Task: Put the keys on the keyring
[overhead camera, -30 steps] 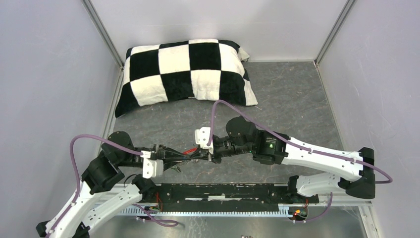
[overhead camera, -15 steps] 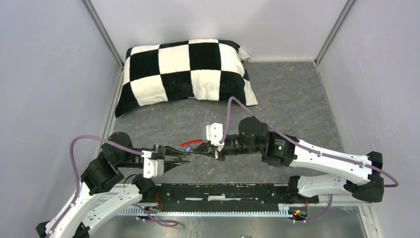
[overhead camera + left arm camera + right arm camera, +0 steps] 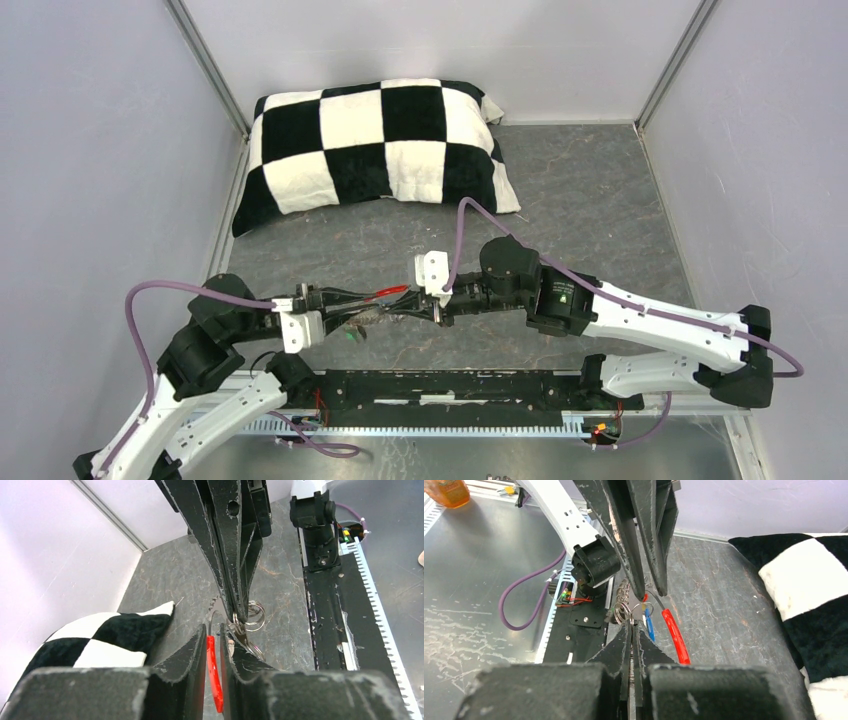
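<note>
My left gripper point(image 3: 375, 303) and right gripper point(image 3: 412, 312) meet tip to tip over the grey floor near the front. In the left wrist view my left gripper point(image 3: 214, 639) is slightly open, with a red key tag point(image 3: 213, 675) edge-on between the jaws. In the right wrist view my right gripper point(image 3: 634, 625) is shut on the silvery keyring point(image 3: 621, 611), whose loops also show in the left wrist view point(image 3: 256, 614). A blue key tag point(image 3: 649, 625) hangs by the ring beside the red tag point(image 3: 675, 636). A green tag point(image 3: 352, 335) shows below the left gripper.
A black-and-white checkered pillow point(image 3: 380, 150) lies at the back. A black rail point(image 3: 450, 385) runs along the front edge by the arm bases. Pale walls close in left, right and back. An orange bottle point(image 3: 446, 492) stands outside the enclosure.
The right gripper pulled back to the right a second ago and then barely moved. The left gripper shifted slightly away from the rail and opened a little.
</note>
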Controlling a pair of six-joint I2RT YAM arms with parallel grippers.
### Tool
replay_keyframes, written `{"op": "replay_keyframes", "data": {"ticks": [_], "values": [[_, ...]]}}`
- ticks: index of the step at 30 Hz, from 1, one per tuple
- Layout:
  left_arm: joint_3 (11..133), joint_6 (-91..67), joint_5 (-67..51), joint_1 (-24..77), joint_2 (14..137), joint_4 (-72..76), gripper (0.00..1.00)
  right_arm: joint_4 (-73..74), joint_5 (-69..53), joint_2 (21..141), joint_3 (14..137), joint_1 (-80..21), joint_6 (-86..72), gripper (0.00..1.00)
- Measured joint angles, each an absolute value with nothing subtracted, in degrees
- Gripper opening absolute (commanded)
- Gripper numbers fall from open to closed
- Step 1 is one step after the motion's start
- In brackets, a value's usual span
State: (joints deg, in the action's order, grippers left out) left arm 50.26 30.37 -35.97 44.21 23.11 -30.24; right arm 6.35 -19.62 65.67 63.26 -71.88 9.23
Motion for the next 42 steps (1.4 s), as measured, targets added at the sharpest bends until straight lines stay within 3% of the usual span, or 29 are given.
{"op": "replay_keyframes", "data": {"ticks": [6,9,17,22,42], "values": [[50.3,30.2,-36.4,44.2,22.7,-30.4,0.47,6.8,-20.8,66.2,63.3,-71.9,9.3,0.00],[50.3,30.3,-37.2,44.2,22.8,-31.3,0.50,7.7,-20.8,66.7,63.3,-71.9,9.3,0.00],[52.3,31.8,-43.1,44.2,27.3,-37.1,0.43,10.9,-21.0,68.5,65.1,-71.9,10.2,0.00],[52.6,34.4,-44.6,44.2,29.4,-39.8,0.30,12.9,-21.7,68.9,66.5,-71.9,10.6,0.00],[54.7,44.5,-44.2,44.2,26.7,-45.9,0.25,13.8,-23.5,69.2,66.7,-72.0,10.1,0.00]]}}
